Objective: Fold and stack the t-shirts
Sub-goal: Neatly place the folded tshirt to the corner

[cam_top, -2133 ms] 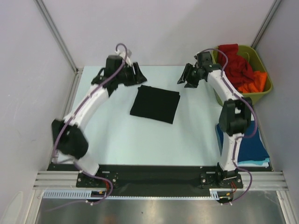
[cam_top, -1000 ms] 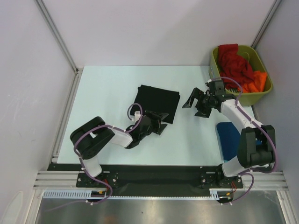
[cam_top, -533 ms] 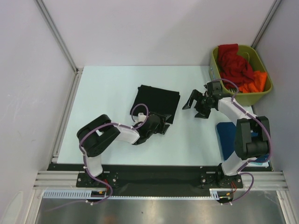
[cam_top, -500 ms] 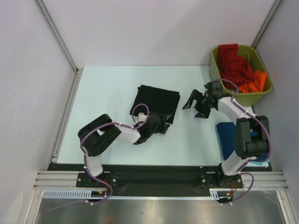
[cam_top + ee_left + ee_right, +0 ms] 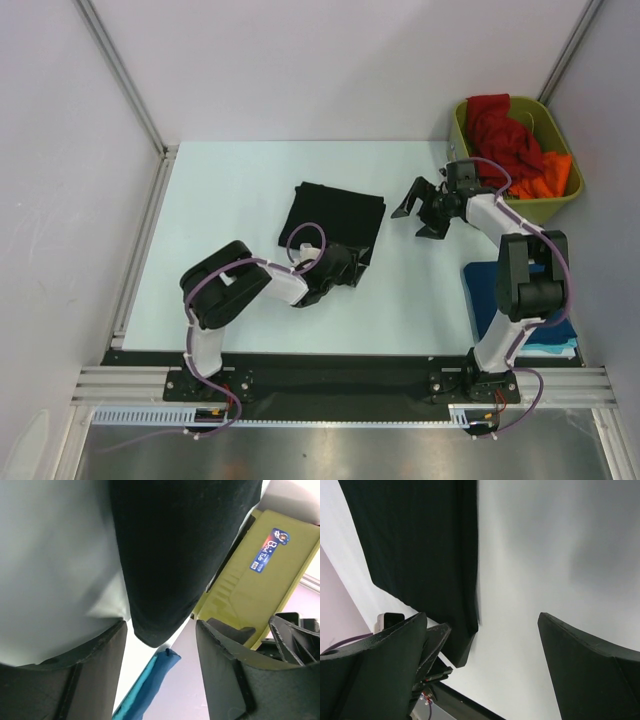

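A folded black t-shirt [image 5: 333, 218] lies flat in the middle of the table. My left gripper [image 5: 352, 263] sits low at its near right corner. In the left wrist view that gripper [image 5: 160, 680] is open, and the corner of the black t-shirt [image 5: 155, 630] points into the gap, touching neither finger. My right gripper [image 5: 416, 213] hovers open to the right of the shirt, with nothing between its fingers. The right wrist view shows the black t-shirt [image 5: 415, 545] edge beyond the wide-open right gripper [image 5: 480, 670]. A folded dark blue t-shirt [image 5: 482, 298] lies at the right on a teal one [image 5: 548, 347].
An olive-green bin [image 5: 556, 204] at the back right holds a red t-shirt [image 5: 500, 135] and an orange one [image 5: 548, 178]. The bin [image 5: 260, 595] and the blue stack [image 5: 150, 685] show beyond the left fingers. Grey walls enclose the table on three sides.
The left arm has swung from the back left down to the shirt's near right corner, its jaws still open. The right gripper has come forward, then drifted back, staying open.
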Robot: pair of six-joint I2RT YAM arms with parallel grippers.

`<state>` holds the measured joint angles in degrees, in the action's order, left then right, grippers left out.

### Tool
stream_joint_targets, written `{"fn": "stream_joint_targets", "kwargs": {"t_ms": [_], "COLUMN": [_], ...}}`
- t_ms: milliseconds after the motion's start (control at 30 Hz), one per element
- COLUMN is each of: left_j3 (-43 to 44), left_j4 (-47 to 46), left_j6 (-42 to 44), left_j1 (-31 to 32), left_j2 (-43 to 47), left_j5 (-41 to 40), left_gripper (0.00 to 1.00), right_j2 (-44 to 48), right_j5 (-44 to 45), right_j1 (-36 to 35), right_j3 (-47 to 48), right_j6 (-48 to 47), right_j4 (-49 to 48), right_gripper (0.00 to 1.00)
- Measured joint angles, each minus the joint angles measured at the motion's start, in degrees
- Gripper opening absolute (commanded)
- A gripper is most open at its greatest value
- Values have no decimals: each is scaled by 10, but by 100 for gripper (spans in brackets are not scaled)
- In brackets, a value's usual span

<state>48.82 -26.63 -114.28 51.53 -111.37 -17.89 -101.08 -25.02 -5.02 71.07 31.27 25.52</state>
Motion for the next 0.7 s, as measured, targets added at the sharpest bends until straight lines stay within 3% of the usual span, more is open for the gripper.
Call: {"fn": "stream_joint_targets", "kwargs": {"t_ms": [67, 233, 533, 700], "left_j3": [0, -6, -35, -55], "left_j4": [-12, -39, -55, -56], "left_j6": [-3, -8, -7, -7], "left_j1": [0, -1, -6, -17], "left_j2": [-7, -26, -13, 16], "left_j5": [-1, -8, -9, -3], "left_gripper": [56, 19, 0, 0], "right_j2": [-7, -39, -108, -139], "right_j5": [-5, -37, -132, -155], "right_j1": [1, 3, 0, -12], "right_j3": [1, 13, 17, 17], "right_j6": [0, -2, 36, 61], "right_j4": [-2, -3, -72, -110], "right_gripper": [100, 100, 99, 93]}}
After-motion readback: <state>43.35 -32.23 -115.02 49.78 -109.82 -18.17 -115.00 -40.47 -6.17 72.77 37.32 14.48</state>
